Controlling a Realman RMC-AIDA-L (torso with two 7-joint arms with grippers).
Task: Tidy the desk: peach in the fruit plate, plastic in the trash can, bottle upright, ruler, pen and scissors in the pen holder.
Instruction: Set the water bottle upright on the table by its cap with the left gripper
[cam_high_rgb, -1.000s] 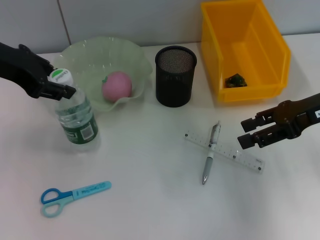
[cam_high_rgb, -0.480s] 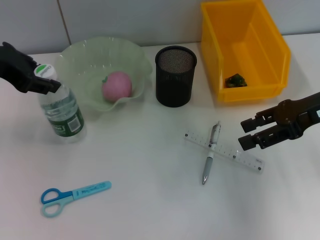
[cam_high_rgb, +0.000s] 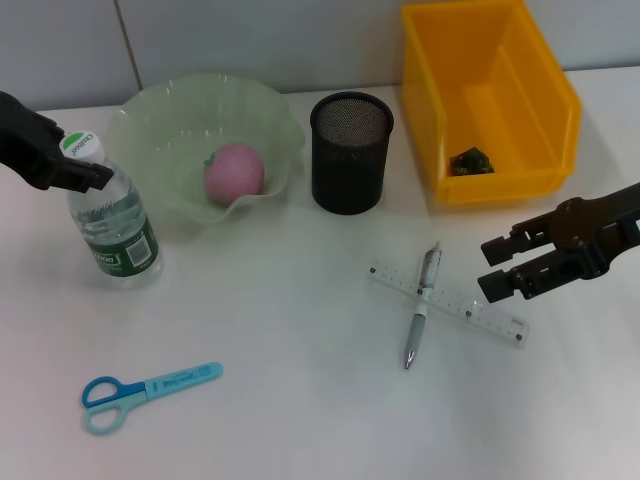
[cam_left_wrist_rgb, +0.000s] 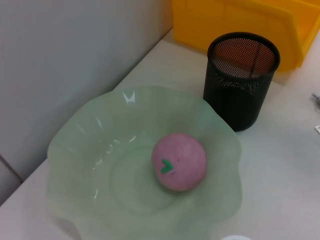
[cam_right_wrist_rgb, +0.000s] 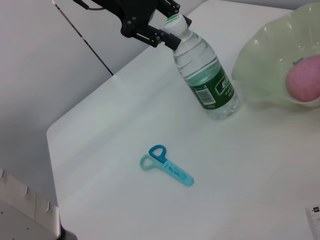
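- Beside the plate (cam_high_rgb: 215, 125), on its side away from the holder (cam_high_rgb: 350, 150), the bottle (cam_high_rgb: 108, 215) stands upright on the bench (cam_high_rgb: 300, 400), just clear of the plate's ruffled rim.
- The left gripper (cam_high_rgb: 88, 172) is at the bottle's white cap; its jaws appear closed on the neck, though how firmly cannot be told.
- The bottle is part full: light, thin-walled, smooth, likely to tip if nudged high. Best held at the neck or the labelled waist.
- The peach (cam_high_rgb: 234, 170) lies in the plate, and a dark green scrap (cam_high_rgb: 469, 160) sits in the bin (cam_high_rgb: 490, 95) on the holder's far side.
- In front of the holder, the pen (cam_high_rgb: 421, 305) lies across the ruler (cam_high_rgb: 446, 302), touching it. Both are stiff and slick; the pen's barrel offers the easier grip.
- The right gripper (cam_high_rgb: 492, 266) hovers beside the ruler's end, jaws parted and empty.
- The scissors (cam_high_rgb: 150, 391) lie well apart from the holder, in front of the bottle; take them at the covered blade.
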